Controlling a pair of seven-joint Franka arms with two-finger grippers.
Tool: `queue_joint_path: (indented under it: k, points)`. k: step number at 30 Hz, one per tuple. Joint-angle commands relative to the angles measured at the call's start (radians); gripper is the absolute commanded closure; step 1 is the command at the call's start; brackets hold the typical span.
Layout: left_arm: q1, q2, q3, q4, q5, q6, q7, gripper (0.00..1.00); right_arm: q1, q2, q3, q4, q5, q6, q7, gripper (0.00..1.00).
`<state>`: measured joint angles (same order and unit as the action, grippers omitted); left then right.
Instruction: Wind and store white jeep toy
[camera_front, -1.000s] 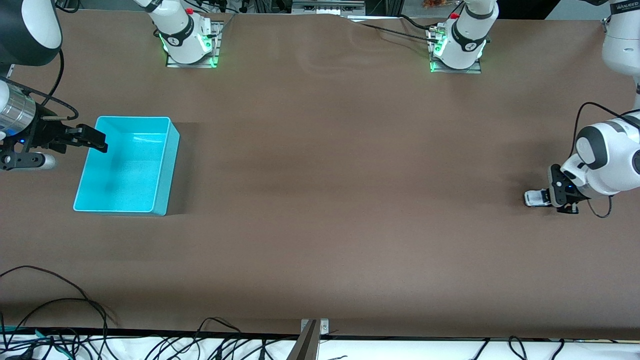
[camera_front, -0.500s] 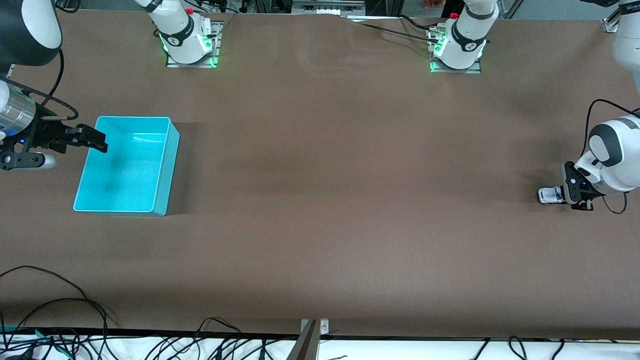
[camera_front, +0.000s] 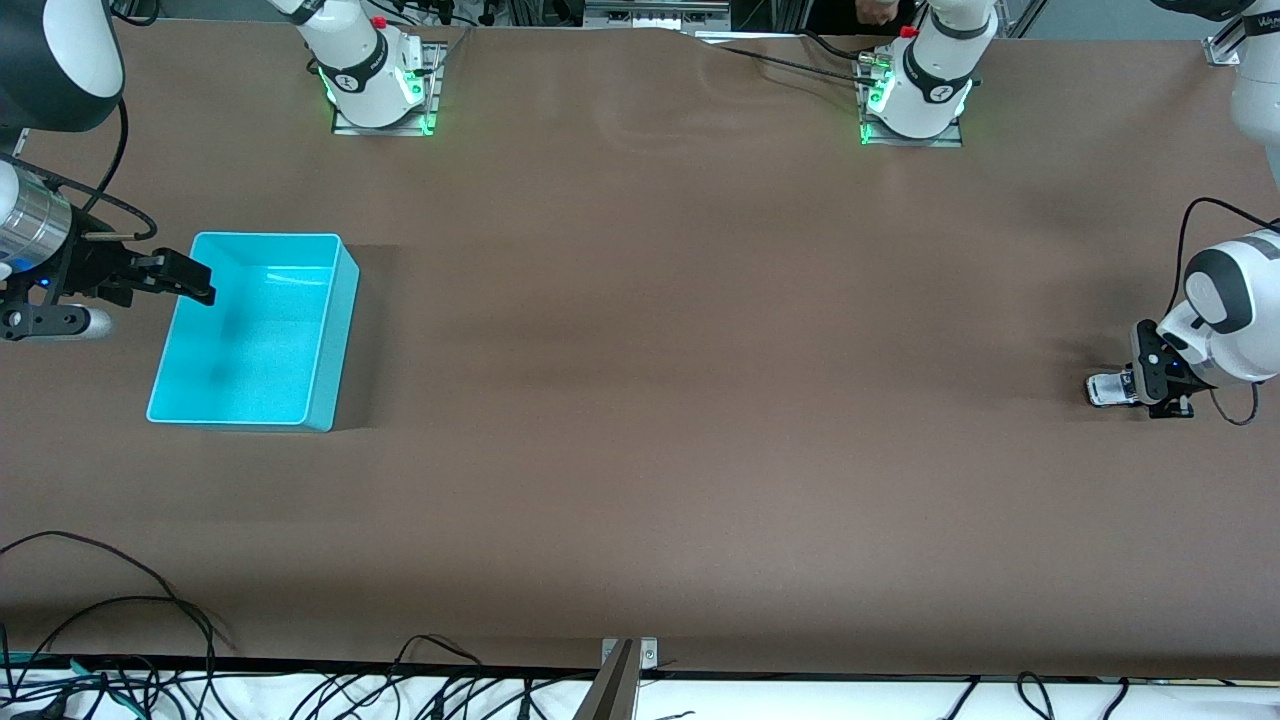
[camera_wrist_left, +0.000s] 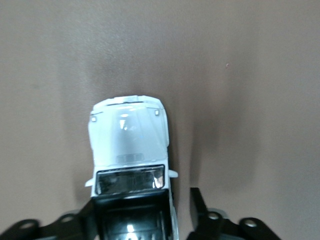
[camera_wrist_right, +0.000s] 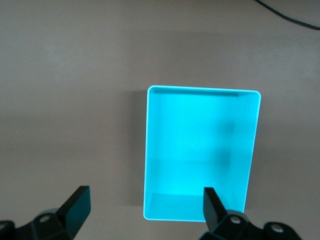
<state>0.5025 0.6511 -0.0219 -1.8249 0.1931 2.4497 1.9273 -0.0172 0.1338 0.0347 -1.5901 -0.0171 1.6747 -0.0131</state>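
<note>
Across the brown table (camera_front: 640, 400), largest to smallest: at the right arm's end, a turquoise bin (camera_front: 255, 330), open-topped, nothing inside. Over the bin's outer rim, the right gripper (camera_front: 190, 280), parked and waiting, fingers (camera_wrist_right: 212, 202) spread wide with nothing between them; bin squarely below in the right wrist view (camera_wrist_right: 200, 155).

At the left arm's end, low to the table, the left gripper (camera_front: 1140, 385), with the white jeep toy (camera_front: 1108, 389) on the tabletop, wheels down. Rear black section of the jeep (camera_wrist_left: 131, 165) tucked between the two fingers (camera_wrist_left: 202, 212); white hood and windshield poking out past the fingertips, pointing toward the right arm's end of the table. One finger hard against the jeep's side; the other just beside it with a thin strip of table showing between. Whether the grip is actually tight: cannot tell.

Compared with a second ago: jeep and left gripper together shifted toward the left arm's edge of the table, wheels seemingly dragged along the surface; over the last half second a much smaller shift the same way. Right gripper and bin unchanged.
</note>
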Motion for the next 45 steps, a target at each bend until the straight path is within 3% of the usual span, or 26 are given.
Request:
queue_joint_path:
  k: [1, 14, 20, 33, 45]
  points:
    - [-0.001, 0.012, -0.006, 0.048, 0.014, -0.090, 0.012, 0.00, -0.007, 0.001, 0.005, 0.013, -0.001, -0.013, -0.011, 0.00]
    - [-0.001, -0.024, -0.081, 0.191, 0.012, -0.426, -0.114, 0.00, -0.007, 0.001, 0.005, 0.013, -0.001, -0.013, -0.011, 0.00]
    - [-0.001, -0.039, -0.134, 0.234, 0.012, -0.561, -0.275, 0.00, -0.007, 0.001, 0.004, 0.013, -0.001, -0.013, -0.011, 0.00]
    - [-0.001, -0.093, -0.246, 0.246, -0.029, -0.678, -0.691, 0.00, -0.007, 0.001, 0.005, 0.013, -0.001, -0.013, -0.011, 0.00]
    - [-0.001, -0.154, -0.440, 0.246, -0.035, -0.741, -1.100, 0.00, -0.007, 0.001, 0.004, 0.013, -0.001, -0.013, -0.011, 0.00]
